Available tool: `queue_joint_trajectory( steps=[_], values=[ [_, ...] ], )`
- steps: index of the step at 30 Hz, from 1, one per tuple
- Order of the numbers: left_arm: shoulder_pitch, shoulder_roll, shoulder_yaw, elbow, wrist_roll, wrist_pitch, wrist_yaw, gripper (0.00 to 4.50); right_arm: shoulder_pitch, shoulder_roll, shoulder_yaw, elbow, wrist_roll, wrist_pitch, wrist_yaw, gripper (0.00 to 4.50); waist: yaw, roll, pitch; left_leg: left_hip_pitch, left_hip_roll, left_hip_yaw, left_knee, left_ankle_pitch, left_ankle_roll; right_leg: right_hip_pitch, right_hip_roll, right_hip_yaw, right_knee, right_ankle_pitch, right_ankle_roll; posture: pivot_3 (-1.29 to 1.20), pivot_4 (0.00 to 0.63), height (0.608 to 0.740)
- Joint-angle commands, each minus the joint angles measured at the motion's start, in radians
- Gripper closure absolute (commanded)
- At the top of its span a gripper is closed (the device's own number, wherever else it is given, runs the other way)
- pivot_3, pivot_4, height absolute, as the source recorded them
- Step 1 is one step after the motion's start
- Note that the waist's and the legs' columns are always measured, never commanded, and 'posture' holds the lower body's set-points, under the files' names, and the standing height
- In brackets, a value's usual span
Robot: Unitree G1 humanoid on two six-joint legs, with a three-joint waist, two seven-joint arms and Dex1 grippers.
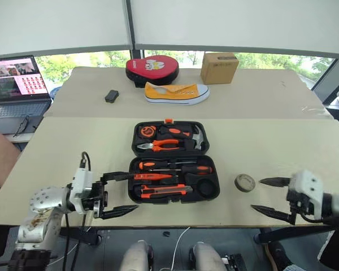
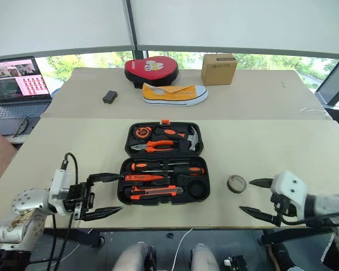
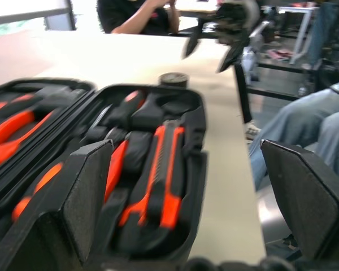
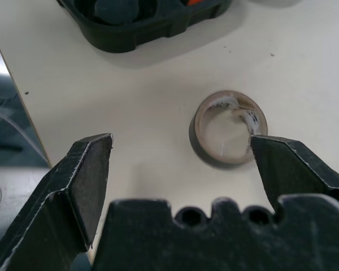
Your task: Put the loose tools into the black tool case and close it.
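The black tool case (image 1: pixel 168 153) lies open in the middle of the near table. Its lower half holds two long screwdrivers (image 1: pixel 178 167), a slim tester screwdriver (image 1: pixel 153 176) and the utility knife (image 1: pixel 164 191). Pliers, a hammer and a tape measure sit in the upper half. The grey tape roll (image 1: pixel 244 182) lies on the table right of the case. My left gripper (image 1: pixel 133 191) stands open and empty at the case's left edge, pointing right. Just right of the roll is my right gripper (image 1: pixel 256 195), open, with the tape roll (image 4: pixel 229 135) in front of its fingers.
On the back table are a red-and-black pad (image 1: pixel 152 69), a yellow shoe (image 1: pixel 176 93), a cardboard box (image 1: pixel 218 68) and a small black object (image 1: pixel 111 96). A laptop (image 1: pixel 17 84) and a person's arm (image 1: pixel 0 158) are at the left.
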Motion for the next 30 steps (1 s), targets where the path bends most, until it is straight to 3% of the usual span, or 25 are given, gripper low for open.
queue_joint_trajectory(
  steps=[1,6,11,16,19,21,30],
  values=[
    [-0.005,-0.005,-0.022,-0.061,-0.003,-0.01,0.022,0.0,-0.093,-0.012,0.103,0.003,-0.052,0.052,0.008,1.07,0.002,0.0,0.0,-0.001,0.0,0.0,0.0,0.0,0.0,-0.001,0.0,0.0,0.0,0.0,0.0,0.0,0.15,0.74],
    [0.0,-0.003,-0.04,-0.089,-0.005,-0.01,0.034,0.0,-0.159,-0.016,0.191,0.027,-0.128,0.082,-0.011,2.73,0.004,0.0,0.0,-0.004,-0.001,0.0,0.0,0.0,0.0,-0.004,0.0,0.0,0.0,0.001,0.001,0.0,0.15,0.74],
    [-0.008,0.001,-0.044,-0.117,-0.011,-0.002,0.048,0.0,-0.212,-0.019,0.199,0.046,-0.151,0.047,0.003,4.4,0.003,0.0,0.0,-0.004,-0.001,0.001,0.0,0.0,0.001,-0.005,0.0,0.0,0.0,0.001,0.001,0.0,0.15,0.74],
    [-0.003,0.007,-0.041,-0.126,-0.013,0.001,0.054,0.0,-0.26,-0.013,0.166,-0.007,-0.039,0.016,0.108,4.47,0.003,-0.001,0.001,-0.004,-0.001,0.001,0.0,0.0,0.0,-0.005,0.0,0.0,0.0,0.001,0.002,0.0,0.15,0.74],
    [0.01,0.014,-0.033,-0.123,-0.013,-0.003,0.051,0.0,-0.304,0.032,0.169,-0.156,0.164,0.133,0.165,4.47,-0.001,-0.001,0.001,-0.004,0.0,0.001,0.0,0.0,0.001,-0.005,0.001,0.0,0.0,0.001,0.002,0.0,0.15,0.74],
    [0.017,0.019,-0.034,-0.118,-0.009,-0.008,0.048,0.0,-0.333,0.054,0.209,-0.215,0.21,0.225,0.139,4.47,-0.005,-0.001,0.001,-0.004,0.001,0.0,0.0,0.0,0.0,-0.005,0.001,0.0,0.001,0.001,0.002,0.0,0.15,0.74],
    [0.034,0.022,-0.041,-0.133,0.005,-0.007,0.074,0.0,-0.513,0.082,0.479,-0.184,0.018,0.446,0.019,4.47,0.001,-0.003,0.002,-0.007,0.0,0.001,0.0,0.0,0.0,-0.01,-0.002,0.0,0.002,0.001,0.001,0.0,0.15,0.74]
  ],
)
